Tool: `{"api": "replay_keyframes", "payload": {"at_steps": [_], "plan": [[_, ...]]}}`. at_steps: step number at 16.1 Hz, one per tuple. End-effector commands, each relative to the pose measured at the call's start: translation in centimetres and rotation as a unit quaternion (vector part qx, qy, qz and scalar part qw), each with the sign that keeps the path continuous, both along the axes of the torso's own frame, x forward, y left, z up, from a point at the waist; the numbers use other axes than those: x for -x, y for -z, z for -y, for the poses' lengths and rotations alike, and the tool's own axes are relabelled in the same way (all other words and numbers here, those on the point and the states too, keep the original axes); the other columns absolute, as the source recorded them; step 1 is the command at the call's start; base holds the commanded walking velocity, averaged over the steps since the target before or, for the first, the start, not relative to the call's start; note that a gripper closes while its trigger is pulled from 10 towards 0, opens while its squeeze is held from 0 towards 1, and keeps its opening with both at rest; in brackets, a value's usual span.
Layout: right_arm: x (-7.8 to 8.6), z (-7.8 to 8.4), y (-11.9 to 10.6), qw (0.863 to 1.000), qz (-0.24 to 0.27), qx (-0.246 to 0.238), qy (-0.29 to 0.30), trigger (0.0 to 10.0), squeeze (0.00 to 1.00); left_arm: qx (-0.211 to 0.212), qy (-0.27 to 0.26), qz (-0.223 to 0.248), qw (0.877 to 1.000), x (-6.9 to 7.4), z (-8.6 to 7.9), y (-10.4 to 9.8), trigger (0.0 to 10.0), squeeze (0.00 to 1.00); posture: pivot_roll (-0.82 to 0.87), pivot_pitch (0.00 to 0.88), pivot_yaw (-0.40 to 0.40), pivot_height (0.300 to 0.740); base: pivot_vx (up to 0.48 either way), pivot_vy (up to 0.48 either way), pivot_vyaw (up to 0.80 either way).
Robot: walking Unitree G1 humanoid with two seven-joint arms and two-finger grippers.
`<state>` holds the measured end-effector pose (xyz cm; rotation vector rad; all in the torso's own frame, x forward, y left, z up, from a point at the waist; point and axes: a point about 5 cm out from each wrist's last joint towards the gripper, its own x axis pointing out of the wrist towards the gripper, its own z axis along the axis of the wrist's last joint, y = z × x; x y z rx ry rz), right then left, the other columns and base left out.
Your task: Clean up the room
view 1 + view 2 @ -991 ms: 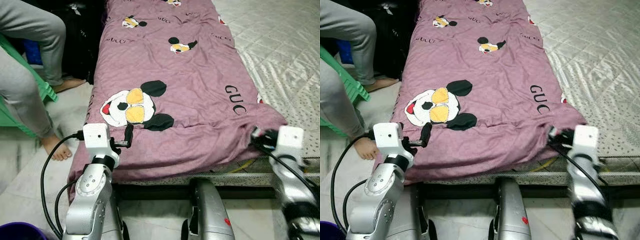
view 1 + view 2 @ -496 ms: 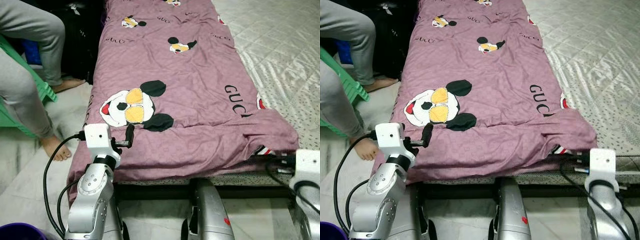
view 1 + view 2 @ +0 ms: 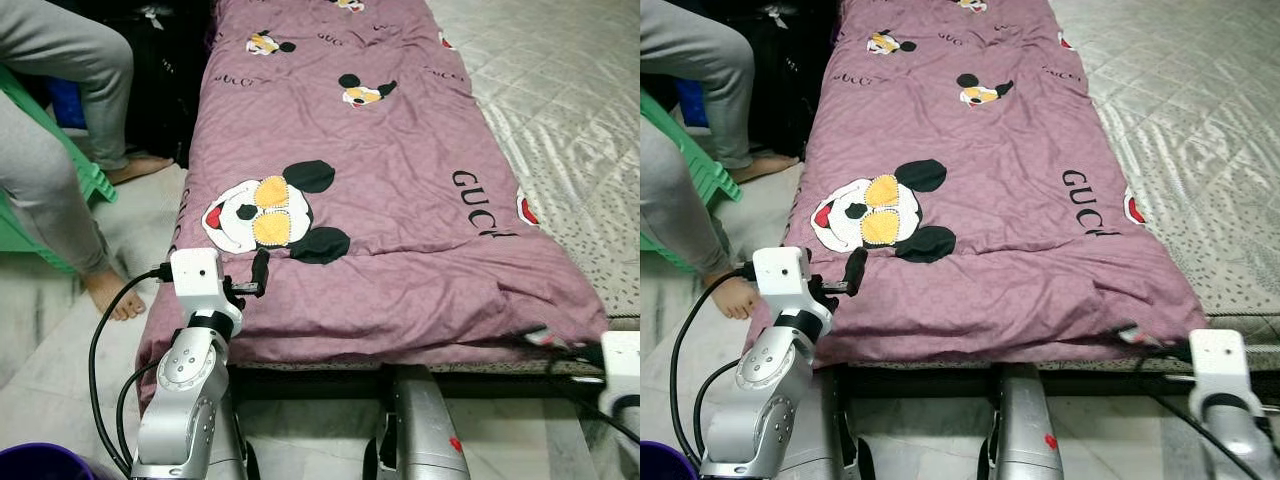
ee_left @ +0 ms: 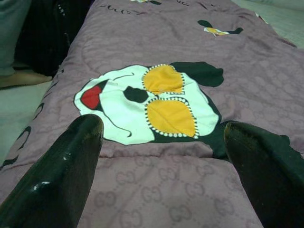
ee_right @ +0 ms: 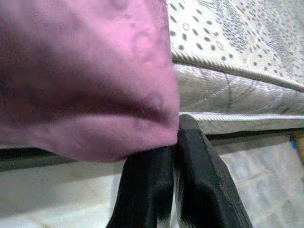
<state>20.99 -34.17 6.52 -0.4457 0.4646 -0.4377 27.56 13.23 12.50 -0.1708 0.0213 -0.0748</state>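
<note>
We've tugged the mauve cartoon-print quilt [image 3: 380, 190]'s near right corner flat, right gripper [image 5: 166, 190] fingers clamped on it; left gripper [image 4: 161, 156] fingers apart, bed almost tidy.

Silver arms (black cables), black fingers [image 4: 61, 175].

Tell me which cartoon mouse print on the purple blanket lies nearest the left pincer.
The large mouse face with yellow glasses, just ahead of the left pincer. It is far bigger than the small prints farther up the purple blanket.

Pale tiled floor [image 3: 50, 340], green plastic chair [image 3: 95, 180], patterned mattress [image 3: 560, 110]
</note>
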Motion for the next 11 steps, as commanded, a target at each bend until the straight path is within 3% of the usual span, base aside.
{"api": "replay_keyframes", "payload": {"at_steps": [1, 3, 4, 8, 11], "plan": [[1.7, 2.4, -0.1, 0.999, -0.021, 0.024, 0.038, 10.0, 0.00, -0.002, -0.007, -0.004, 1.000, -0.1, -0.2, 0.2, 10.0, 0.00, -0.06, 0.146, -0.018, 0.516, 0.000, 0.000, 0.00], [2.1, 3.1, -0.5, 0.998, -0.021, 0.028, 0.043, 10.0, 0.00, -0.001, -0.007, -0.005, 1.000, -0.1, -0.2, 0.3, 10.0, 0.00, -0.06, 0.146, -0.019, 0.516, 0.000, 0.000, 0.00], [2.3, 3.2, -0.7, 0.999, -0.014, 0.020, 0.036, 10.0, 1.00, 0.001, -0.003, -0.008, 1.000, -0.2, 0.0, 0.4, 10.0, 0.00, -0.07, 0.145, -0.021, 0.516, 0.000, 0.000, 0.00], [2.1, 3.3, -1.2, 0.999, -0.002, 0.039, 0.029, 10.0, 1.00, 0.003, 0.003, -0.015, 1.000, -0.2, 0.2, 0.7, 10.0, 0.00, -0.07, 0.146, -0.019, 0.516, 0.000, 0.000, 0.00], [0.7, 4.5, -3.7, 0.995, 0.041, 0.073, 0.048, 10.0, 1.00, 0.001, 0.003, -0.020, 1.000, -0.1, 0.2, 0.9, 10.0, 0.00, -0.08, 0.142, -0.015, 0.516, 0.000, 0.000, 0.00]]}}
